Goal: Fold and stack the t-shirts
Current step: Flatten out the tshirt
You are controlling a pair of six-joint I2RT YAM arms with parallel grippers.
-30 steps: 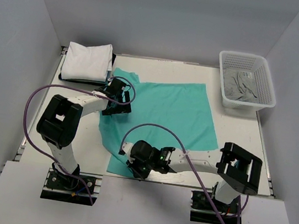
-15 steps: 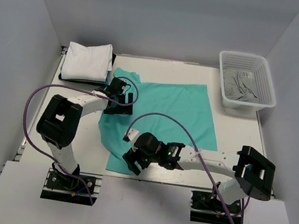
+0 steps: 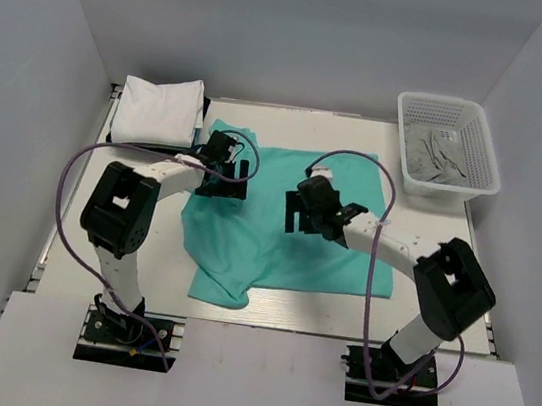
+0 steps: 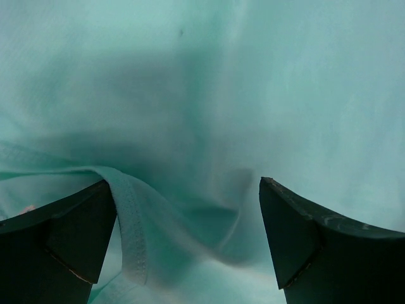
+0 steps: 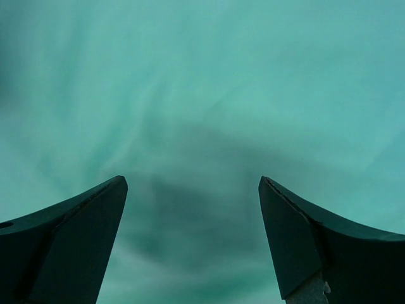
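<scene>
A teal-green t-shirt (image 3: 354,189) lies spread over the middle of the table, its near-left part bunched into a loose fold. My left gripper (image 3: 226,179) hovers open over the shirt's far-left part. In the left wrist view a hemmed fold of the teal cloth (image 4: 133,221) rises beside the left finger (image 4: 69,234), and the left gripper (image 4: 186,183) grips nothing. My right gripper (image 3: 303,208) stands open over the shirt's middle. In its wrist view the right gripper (image 5: 193,180) has only flat teal cloth (image 5: 202,76) beneath it. Folded white t-shirts (image 3: 158,111) are stacked at the far left.
A white mesh basket (image 3: 482,142) at the far right holds crumpled grey cloth (image 3: 437,158). Bare table (image 3: 438,237) shows right of the shirt. Grey walls close in the sides and back. Purple cables loop from both arms.
My right gripper opened, let go of the shirt's near-left edge and moved away from the near edge to the shirt's middle. That edge now lies bunched. The left gripper shifted slightly right.
</scene>
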